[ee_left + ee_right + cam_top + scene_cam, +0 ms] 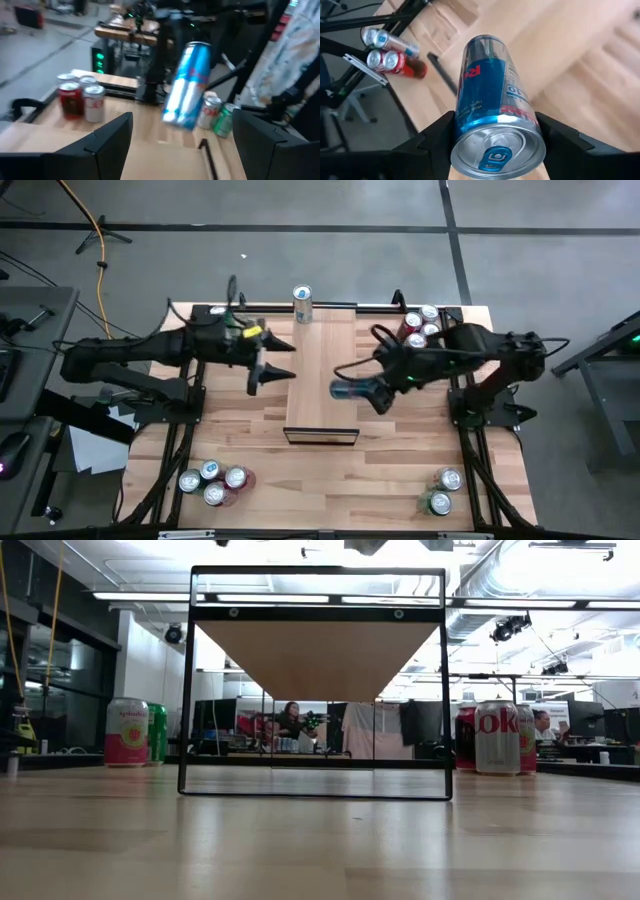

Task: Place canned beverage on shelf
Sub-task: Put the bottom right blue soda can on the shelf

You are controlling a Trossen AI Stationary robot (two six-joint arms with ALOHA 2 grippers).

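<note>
Blue-and-silver canned beverage (352, 388) — clamped between the two fingers of your right gripper (378, 392), carried in the air at the right edge of the shelf (318, 350). In the high view the can's long axis runs roughly level and crosswise to the shelf's length, its body reaching out from the fingers toward the shelf's middle. In the right wrist view the pull-tab end faces back toward the wrist and the base points away; the fingers grip the can near its top.

Relation that matters for you: the pale wood lies beneath and just beyond the can's free end, but the coming move looks like a hand-over in the air, the left gripper reaching across to close on the can. Judged from the tilt, setting it down as it lies would leave it on its side.

Left gripper (270, 370) — fingers apart, holding nothing, hovering at the opposite long edge of the shelf and facing the can across it. Your right arm is plainly the nearer one.

Other can (302, 304) — upright, on the far end of the shelf.

Dark frame (322, 436) — at the shelf's near short end, well clear of the held can.
</note>
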